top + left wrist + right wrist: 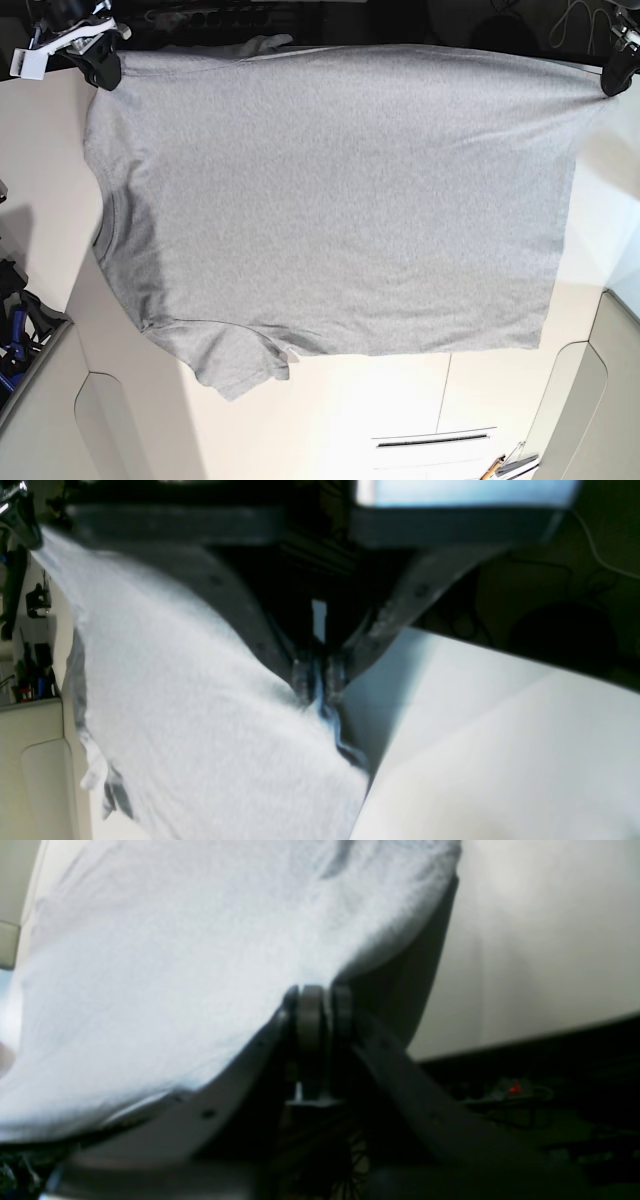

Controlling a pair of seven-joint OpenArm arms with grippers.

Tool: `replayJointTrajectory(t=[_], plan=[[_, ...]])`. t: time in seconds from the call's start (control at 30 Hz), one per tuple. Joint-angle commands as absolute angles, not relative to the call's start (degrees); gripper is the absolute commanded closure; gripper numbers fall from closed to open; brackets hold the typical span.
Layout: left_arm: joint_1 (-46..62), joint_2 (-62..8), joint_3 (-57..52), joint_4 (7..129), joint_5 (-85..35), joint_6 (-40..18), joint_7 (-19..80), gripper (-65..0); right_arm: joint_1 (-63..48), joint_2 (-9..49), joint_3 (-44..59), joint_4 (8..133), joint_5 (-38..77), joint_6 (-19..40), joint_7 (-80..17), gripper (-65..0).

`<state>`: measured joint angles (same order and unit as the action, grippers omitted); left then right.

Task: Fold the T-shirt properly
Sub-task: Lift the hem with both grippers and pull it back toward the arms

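In the base view the right hand (103, 68) sits at about ten o'clock, pinched narrow on one corner of the T-shirt (340, 190). Its wrist view shows the two pads closed together with grey cloth caught between them and draping away to the left. The shirt hangs as a broad sheet between the two hands, its upper edge pulled fairly straight and the rest falling toward the pale surface (330, 420) below. One sleeve dangles at about seven o'clock. At about two o'clock the left hand (617, 75) is likewise clamped narrow on the opposite corner, and its own camera shows the hem edge nipped between the fingertips.

The cloth looks light, soft and limp. It sags under its own weight and ripples near the lower edge, so it will likely follow wherever the corners go and keep no shape of its own. It does not look slippery or fragile, though a thin pinch of knit could creep out under a hard tug. The corners now held seem sound places to grip, and for the next fold the shoulder line and the hem look the best edges to take.

No brand, label or writing can be read on the side that shows, which is plain grey.
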<state>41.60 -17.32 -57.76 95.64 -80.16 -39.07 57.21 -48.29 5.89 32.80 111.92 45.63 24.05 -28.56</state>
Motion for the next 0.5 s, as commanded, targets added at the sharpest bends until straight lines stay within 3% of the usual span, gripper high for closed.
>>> replayJointTrajectory(t=[0.0, 0.23, 0.47], plan=[[41.71, -18.24, -58.39, 96.49, -81.69, -39.97, 56.36, 0.0, -48.93, 6.5, 33.32, 113.3, 46.54, 24.43, -27.22, 0.0], [35.64, -18.28, -55.75, 96.47, -80.62, -39.97, 56.25, 0.0, -43.59, 6.5, 33.19, 114.06, 46.11, 24.4, -27.22, 0.0], [29.85, -18.28, -46.39, 96.47, -69.45, -39.66, 51.03, 0.0, -34.28, 7.7, 30.04, 110.93, 39.22, 23.53, -26.98, 0.0]])
